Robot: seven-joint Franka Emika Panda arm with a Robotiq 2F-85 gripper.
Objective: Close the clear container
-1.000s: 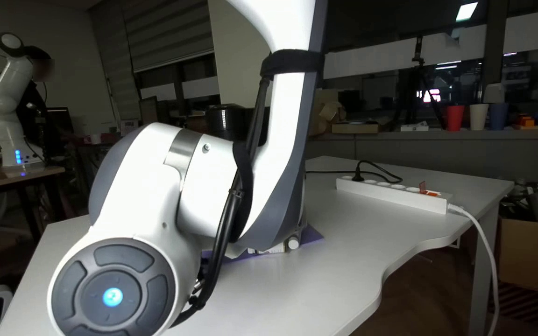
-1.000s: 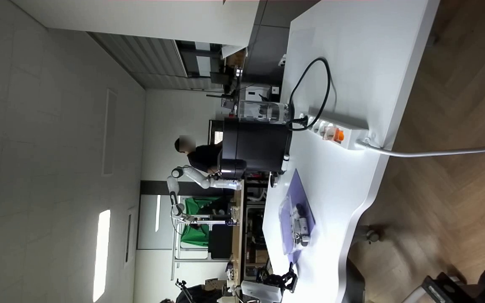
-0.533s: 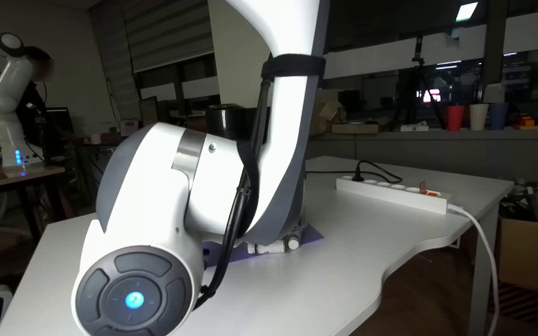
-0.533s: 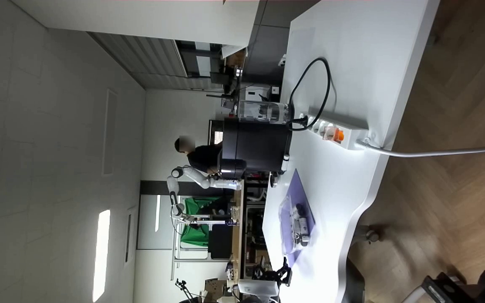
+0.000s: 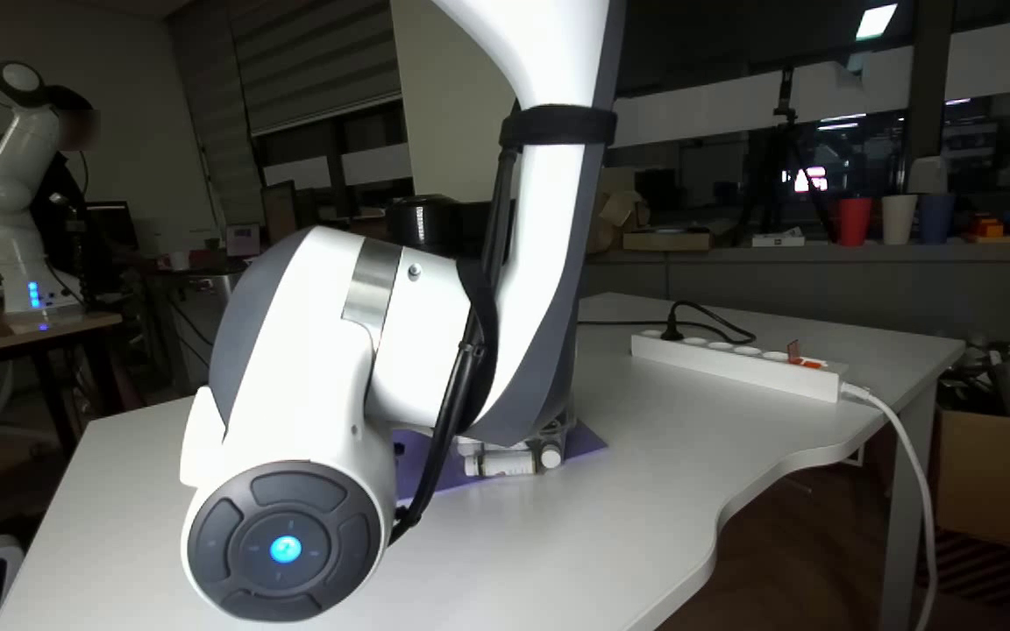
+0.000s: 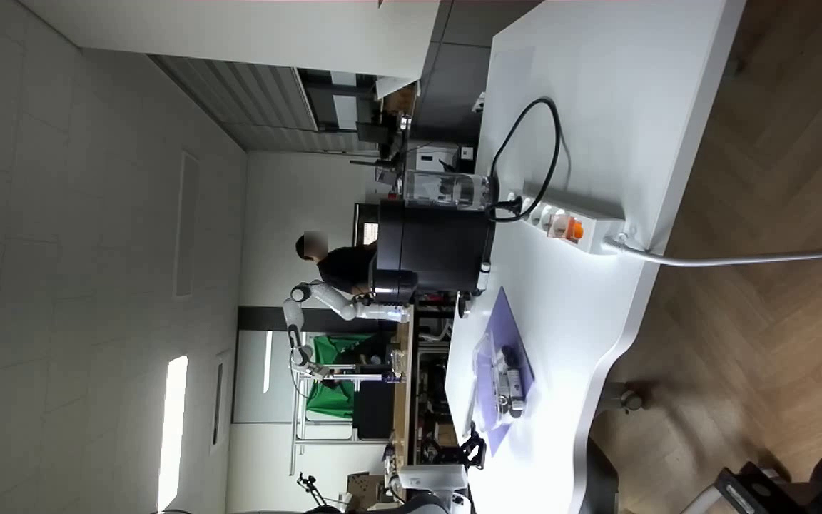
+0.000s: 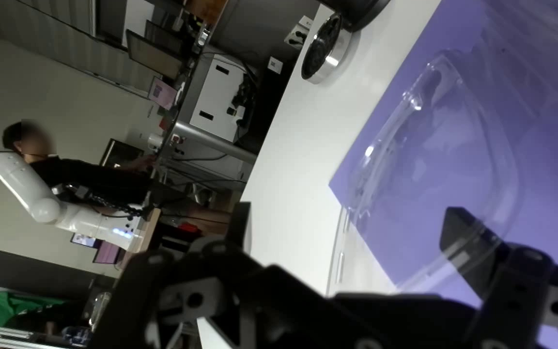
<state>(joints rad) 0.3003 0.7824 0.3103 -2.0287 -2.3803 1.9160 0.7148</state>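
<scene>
The clear container (image 7: 434,160) lies on a purple mat (image 6: 504,314) on the white tabletop (image 5: 645,508), to the left of the power strip (image 5: 733,364). Taken floor-down, an exterior view shows its long axis running roughly left to right, the left end seeming slightly nearer than the right. In the wrist view one glinting side runs roughly parallel to the mat's edge; which side is the front, and whether the container is fully closed, cannot be told. Small white bottles (image 5: 505,463) and a dark item (image 6: 509,355) show at its near side.

The gripper (image 7: 349,218) is at the container's left end, its jaws spread well apart; one of them overlaps the container in the wrist view, though whether they touch is unclear. The robot arm (image 5: 295,377) hides part of the container in an exterior view.

The tabletop has a curving near edge above a wood-patterned floor (image 6: 753,300). A black plug (image 5: 672,330) sits near the far end of the power strip. Farther back stands a black appliance (image 6: 436,246). In the room beyond, a person (image 7: 90,175) in black stands by another white arm (image 7: 45,208). Red, cream and blue cups (image 5: 899,219) line a ledge (image 5: 908,255) at far right.
</scene>
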